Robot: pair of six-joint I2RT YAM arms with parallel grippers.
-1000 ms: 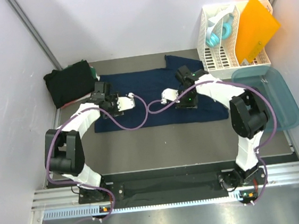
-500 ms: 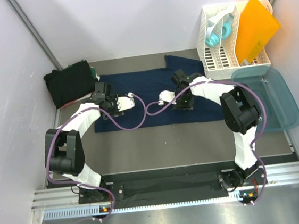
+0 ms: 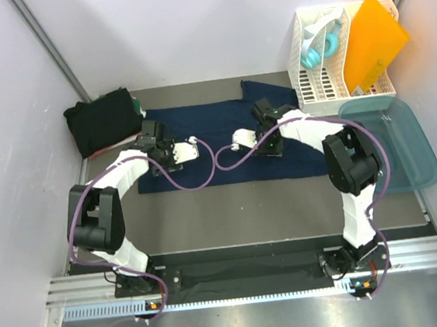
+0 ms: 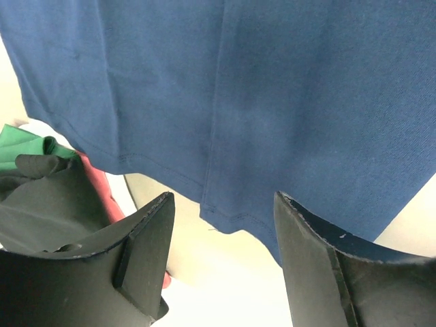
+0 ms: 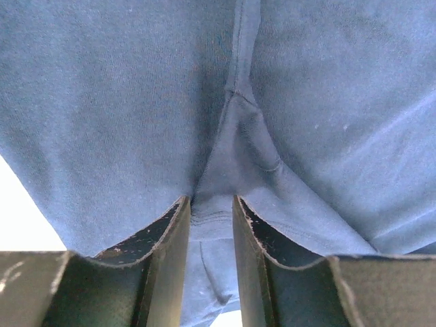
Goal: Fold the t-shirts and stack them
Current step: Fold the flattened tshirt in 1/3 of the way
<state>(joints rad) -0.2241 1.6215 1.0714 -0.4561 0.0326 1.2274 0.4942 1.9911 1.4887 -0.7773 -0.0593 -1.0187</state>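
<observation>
Spread flat across mid-frame for folding: navy t-shirt (image 3: 214, 121). Heaped upper left, out of the way: dark shirts (image 3: 103, 122). Closing over a raised cloth ridge, probably to lift it: right gripper (image 5: 210, 204). Parted over the hem, holding nothing: left gripper (image 4: 223, 197).

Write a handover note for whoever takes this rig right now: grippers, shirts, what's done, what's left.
Left gripper: open, poised over a hem of the navy t-shirt, holding nothing.
Right gripper: closing over the navy t-shirt beside a seam.
Navy t-shirt: lying wide across the middle of the table. Dark shirt pile: back left corner.
Done: navy t-shirt laid out, no grip taken yet.
Left: take both grips, fold the navy t-shirt, stack it. Whether the pile is folded I cannot tell.
</observation>
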